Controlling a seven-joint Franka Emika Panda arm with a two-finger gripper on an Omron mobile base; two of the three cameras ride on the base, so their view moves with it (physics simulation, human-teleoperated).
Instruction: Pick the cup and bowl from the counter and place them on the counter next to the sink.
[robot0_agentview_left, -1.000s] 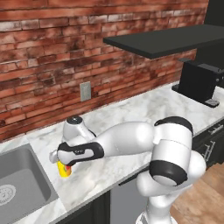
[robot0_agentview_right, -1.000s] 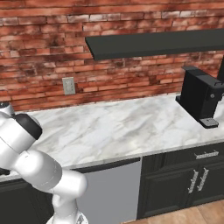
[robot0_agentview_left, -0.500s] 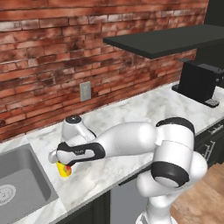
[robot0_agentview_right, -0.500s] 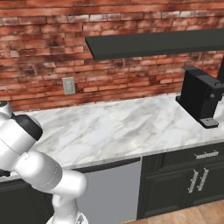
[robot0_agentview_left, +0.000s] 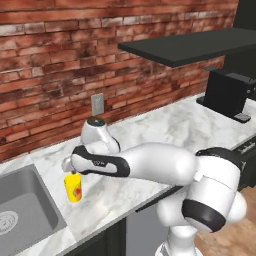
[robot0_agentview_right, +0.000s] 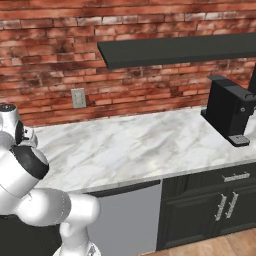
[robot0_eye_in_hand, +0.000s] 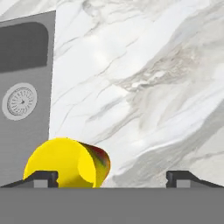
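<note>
Yellow cup (robot0_agentview_left: 73, 188) upright on the marble counter (robot0_agentview_left: 165, 130), just beside the right edge of the sink (robot0_agentview_left: 22, 210); red mark on the side facing the camera. Seen from the hand camera, cup (robot0_eye_in_hand: 68, 163) low and left, open mouth toward the lens, red patch on its right flank, steel basin (robot0_eye_in_hand: 25, 100) with round drain to the left, veined marble (robot0_eye_in_hand: 144, 74) across the rest.

Gripper (robot0_agentview_left: 71, 170) right above the cup rim in the left base view, arm stretched low and left across the counter. Fingers spread wide in the hand view: left tip (robot0_eye_in_hand: 41, 178) in front of the cup's lower left edge, right tip well off to the right over bare marble, nothing pinched between them. Contact between left tip and cup not clear.

Black coffee machine (robot0_agentview_right: 227, 110) at the far right end of the counter (robot0_agentview_right: 150, 145), under a dark shelf (robot0_agentview_right: 180, 47). Wall outlet (robot0_agentview_right: 78, 98) on the brick wall (robot0_agentview_right: 125, 20). Black cabinets (robot0_agentview_right: 210, 210) below.
</note>
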